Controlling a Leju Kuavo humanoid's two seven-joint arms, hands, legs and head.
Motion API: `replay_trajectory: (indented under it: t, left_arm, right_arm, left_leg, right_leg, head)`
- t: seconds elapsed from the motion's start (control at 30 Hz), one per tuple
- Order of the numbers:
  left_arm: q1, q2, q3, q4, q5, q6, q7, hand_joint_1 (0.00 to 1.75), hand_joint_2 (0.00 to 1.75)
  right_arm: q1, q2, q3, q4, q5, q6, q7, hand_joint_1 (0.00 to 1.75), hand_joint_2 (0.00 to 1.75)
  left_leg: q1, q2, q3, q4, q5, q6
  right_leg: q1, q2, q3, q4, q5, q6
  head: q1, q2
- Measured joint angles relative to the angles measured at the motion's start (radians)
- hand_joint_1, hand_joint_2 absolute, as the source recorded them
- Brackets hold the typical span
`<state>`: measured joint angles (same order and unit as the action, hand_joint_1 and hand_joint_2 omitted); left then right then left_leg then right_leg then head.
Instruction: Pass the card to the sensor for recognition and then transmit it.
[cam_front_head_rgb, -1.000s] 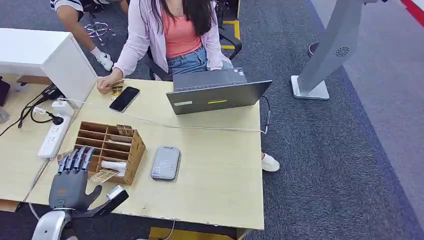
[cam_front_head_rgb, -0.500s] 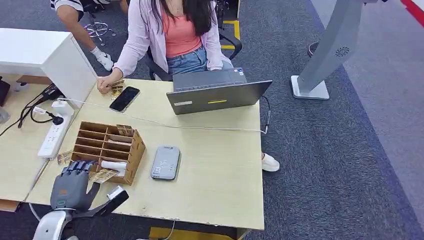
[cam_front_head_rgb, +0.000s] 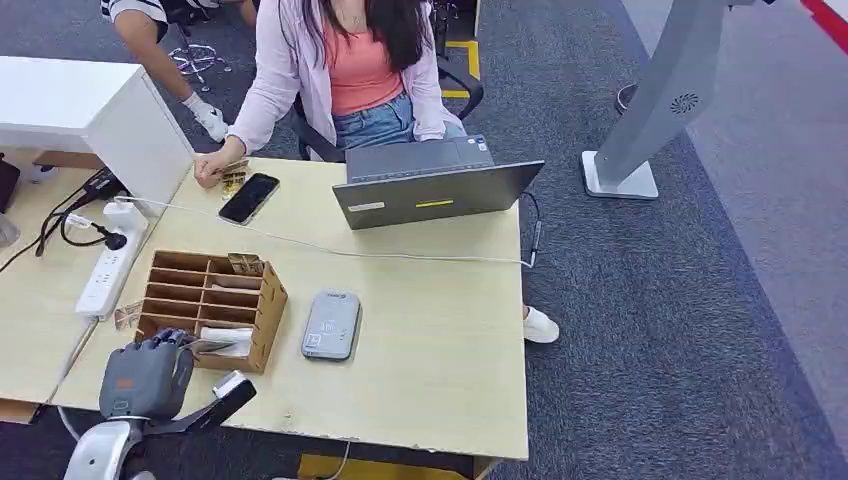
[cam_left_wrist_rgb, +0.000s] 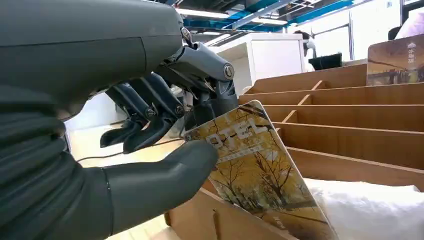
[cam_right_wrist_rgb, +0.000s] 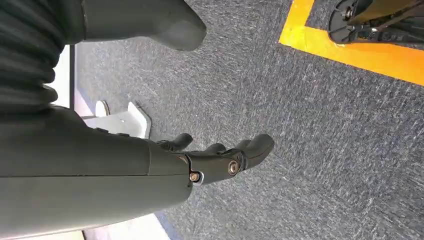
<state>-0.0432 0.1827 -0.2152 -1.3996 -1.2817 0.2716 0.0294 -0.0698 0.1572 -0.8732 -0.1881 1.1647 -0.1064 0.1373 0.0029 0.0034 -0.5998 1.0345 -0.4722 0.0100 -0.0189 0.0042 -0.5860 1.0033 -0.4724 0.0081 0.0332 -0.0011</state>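
The left robot hand (cam_left_wrist_rgb: 165, 130) is pinching the card (cam_left_wrist_rgb: 255, 165) between its thumb and a darker finger at the card's outer corner, the other fingers curling loosely beside it. The card is sitting tilted in the nearest compartment of the wooden organizer (cam_front_head_rgb: 212, 300), its lower end apparently down in the slot next to something white and soft (cam_left_wrist_rgb: 370, 210). It looks thin, stiff and glossy, so it is probably light but slippery; a hold near the printed corner, flat against both faces, seems the safest, since squeezing the edge could let it twist or slide out. In the head view the left robot hand (cam_front_head_rgb: 148, 372) is resting at the organizer's near end on the bench (cam_front_head_rgb: 420, 380), and the grey sensor (cam_front_head_rgb: 331, 324) is lying just beside the organizer. The right robot hand (cam_right_wrist_rgb: 220, 155) is hanging over the carpet, fingers apart and holding nothing. Beyond, a person (cam_front_head_rgb: 340, 70) is sitting behind a laptop (cam_front_head_rgb: 430, 185).
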Motion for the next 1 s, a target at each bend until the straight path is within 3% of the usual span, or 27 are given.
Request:
replay_trajectory:
  t: [0.03, 0.07, 0.23, 0.33, 0.5, 0.53, 0.63, 0.7, 1.0]
  left_arm:
    - [-0.002, 0.001, 0.0, 0.0, 0.002, 0.004, -0.007, 1.75, 1.75]
    - [-0.006, 0.002, 0.0, 0.0, 0.003, 0.01, -0.013, 1.75, 1.75]
    - [-0.071, 0.027, 0.006, -0.009, 0.008, 0.071, -0.042, 1.75, 1.75]
    - [-0.161, 0.06, 0.019, -0.027, 0.021, 0.068, -0.067, 1.75, 1.75]
    - [-0.352, 0.108, 0.019, -0.038, 0.047, -0.012, -0.084, 1.75, 1.75]
    - [-0.418, 0.114, 0.017, -0.035, 0.054, -0.05, -0.084, 1.75, 1.75]
    - [-0.625, 0.133, 0.005, -0.028, 0.072, -0.133, -0.062, 1.75, 1.75]
    - [-0.705, 0.136, -0.008, -0.021, 0.075, -0.153, -0.061, 1.75, 1.75]
    - [-0.832, 0.137, -0.058, 0.036, 0.058, -0.162, -0.024, 1.75, 1.75]
  right_arm:
    - [0.0, 0.0, 0.0, 0.0, 0.0, 0.0, 0.0, 0.0, 1.75]
    - [0.0, 0.0, 0.0, 0.0, 0.003, 0.0, 0.0, 0.0, 0.0]
    - [-0.001, 0.0, 0.0, 0.0, 0.015, 0.0, -0.018, 0.0, 0.0]
    - [-0.001, 0.0, 0.0, 0.0, 0.026, 0.002, -0.022, 0.0, 0.0]
    - [-0.008, 0.0, 0.0, 0.0, 0.04, 0.012, -0.029, 0.0, 0.0]
    - [-0.008, 0.0, 0.0, 0.0, 0.041, 0.013, -0.031, 0.0, 0.0]
    - [-0.015, 0.0, 0.0, 0.0, 0.051, 0.016, -0.035, 0.0, 0.0]
    - [-0.016, 0.0, 0.0, 0.0, 0.052, 0.017, -0.035, 0.0, 0.0]
    - [-0.016, 0.0, 0.003, 0.0, 0.079, 0.027, -0.034, 0.0, 0.0]
  left_leg:
    - [0.0, 0.0, 0.0, 0.0, 0.0, 0.0]
    - [0.0, 0.0, 0.0, 0.0, 0.0, 0.0]
    - [0.001, 0.0, 0.0, 0.0, 0.001, 0.0]
    - [0.001, -0.001, -0.001, 0.0, 0.003, 0.0]
    - [0.002, -0.001, 0.0, 0.001, 0.004, -0.002]
    - [0.006, -0.002, -0.006, 0.003, 0.006, -0.001]
    - [0.008, -0.004, -0.012, 0.004, 0.009, -0.002]
    - [0.007, -0.002, -0.01, 0.003, 0.009, -0.002]
    - [0.006, -0.001, -0.011, 0.003, 0.009, -0.003]
  right_leg:
    - [0.0, 0.0, 0.0, 0.0, 0.0, 0.0]
    - [0.0, 0.0, 0.0, 0.0, 0.0, 0.0]
    - [0.0, 0.0, 0.0, 0.0, 0.0, 0.0]
    - [0.001, -0.001, 0.0, 0.0, 0.001, -0.001]
    - [0.002, -0.001, -0.001, 0.0, 0.003, -0.002]
    - [0.005, -0.002, -0.004, 0.0, 0.006, -0.002]
    - [0.006, -0.004, -0.009, 0.0, 0.009, -0.004]
    - [0.005, -0.002, -0.008, 0.0, 0.009, -0.004]
    - [0.006, -0.001, -0.011, 0.0, 0.009, -0.004]
  head:
    - [0.0, 0.0]
    - [0.0, 0.0]
    - [0.0, 0.0]
    - [-0.001, 0.0]
    - [-0.005, 0.0]
    - [-0.008, 0.0]
    - [0.006, 0.0]
    - [-0.001, 0.0]
    - [0.002, 0.0]
